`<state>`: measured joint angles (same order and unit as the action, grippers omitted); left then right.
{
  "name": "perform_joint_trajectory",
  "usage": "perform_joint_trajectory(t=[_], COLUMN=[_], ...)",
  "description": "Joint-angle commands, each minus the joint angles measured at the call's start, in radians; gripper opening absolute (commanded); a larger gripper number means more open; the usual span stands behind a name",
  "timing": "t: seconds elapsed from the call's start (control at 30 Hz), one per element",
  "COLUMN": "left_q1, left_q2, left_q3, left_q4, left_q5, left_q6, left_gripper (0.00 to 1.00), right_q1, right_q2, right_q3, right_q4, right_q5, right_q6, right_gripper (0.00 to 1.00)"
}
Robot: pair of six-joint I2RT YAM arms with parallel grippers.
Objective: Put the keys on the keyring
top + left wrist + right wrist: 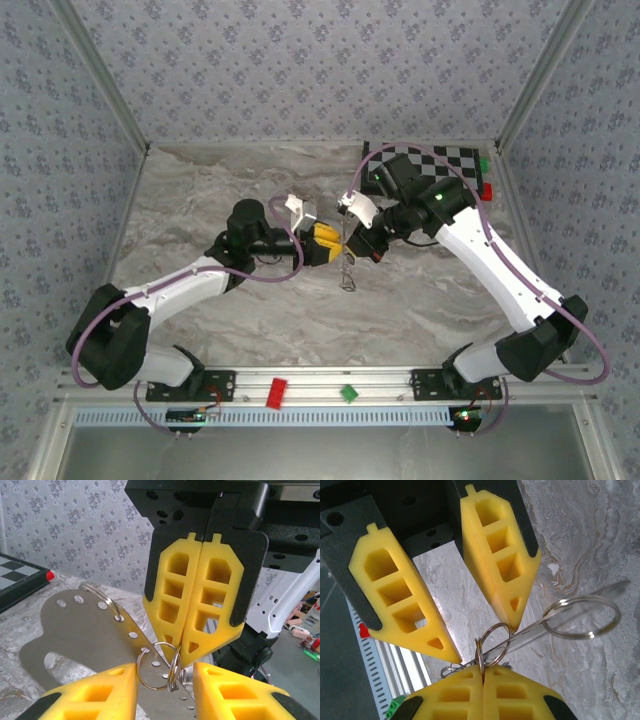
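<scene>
My right gripper (482, 667) is shut on a thin split keyring (481, 652), held edge-on between its yellow pads. A second small ring (495, 642) is linked to it and threads a flat grey perforated metal strip (75, 630). A larger ring (582, 617) sits at the strip's far end. My left gripper (165, 666) stands open around the small rings (155, 669), its left pad touching one ring. Both grippers meet above mid-table (342, 245), and a thin metal piece (347, 272) dangles below them. The keys are hidden.
A checkered board (440, 160) lies at the back right with a green block (484, 163) and a red block (487, 190) beside it. More red (277, 392) and green (348, 393) blocks sit on the front rail. Grey marble (200, 200) surrounds the grippers.
</scene>
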<state>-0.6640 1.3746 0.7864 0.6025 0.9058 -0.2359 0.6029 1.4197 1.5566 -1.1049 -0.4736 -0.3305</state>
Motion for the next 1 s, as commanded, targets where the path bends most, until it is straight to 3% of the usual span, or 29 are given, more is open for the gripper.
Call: perform_joint_trajectory(t=[0.0,0.5,0.97], left_q1=[-0.009,0.034,0.029], left_q2=[-0.014,-0.039,0.043], left_q3=[0.016,-0.017,0.058], left_q4=[0.042,0.066,0.081], left_q5=[0.058,0.019,0.099], left_q6=[0.005,-0.017,-0.117], left_gripper=[0.33,0.33,0.37], right_q1=[0.003,-0.011,-0.012], right_q2=[-0.007,-0.059,-0.062], right_q3=[0.021,-0.037,-0.043], right_q4=[-0.006,0.053,0.065], right_q5=[0.014,0.020,0.012], right_q6=[-0.008,0.004,0.013], right_gripper=[0.00,0.00,0.00])
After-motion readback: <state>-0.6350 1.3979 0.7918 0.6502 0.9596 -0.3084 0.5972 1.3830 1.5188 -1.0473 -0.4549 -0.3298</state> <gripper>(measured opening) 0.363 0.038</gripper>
